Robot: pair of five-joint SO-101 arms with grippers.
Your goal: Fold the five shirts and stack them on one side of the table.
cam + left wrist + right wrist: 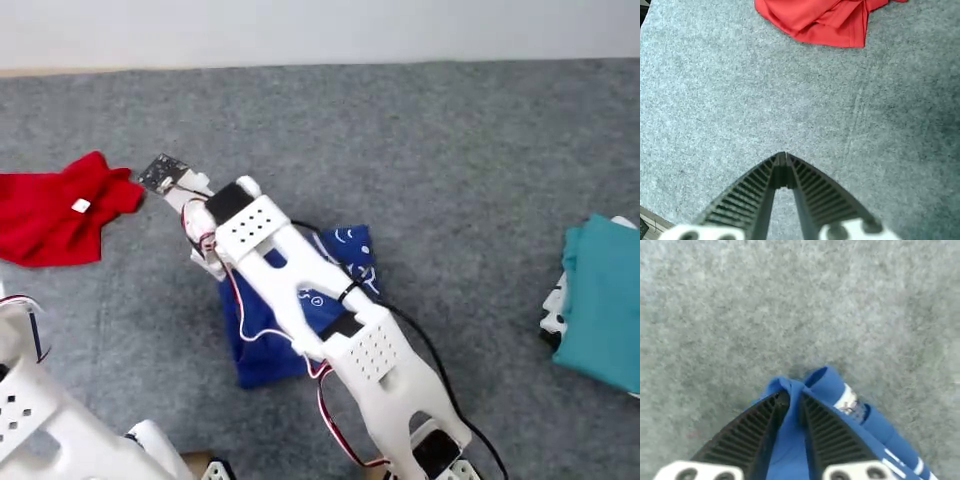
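Observation:
A blue shirt (pixel 262 352) lies partly folded on the grey mat, near the middle of the table. My right arm stretches over it. In the right wrist view my right gripper (pixel 790 396) is shut on a bunched fold of the blue shirt (pixel 830 385), close to the mat. A red shirt (pixel 60 215) lies crumpled at the left edge. In the left wrist view my left gripper (pixel 785 156) is shut with nothing in it, above bare mat, and the red shirt (pixel 825 17) lies some way ahead of it.
A folded teal shirt (pixel 605 300) rests at the right edge on a black-and-white patterned garment (pixel 552 305). My left arm's white body (pixel 30 400) fills the near left corner. Grey mat (pixel 450 150) stretches across the back.

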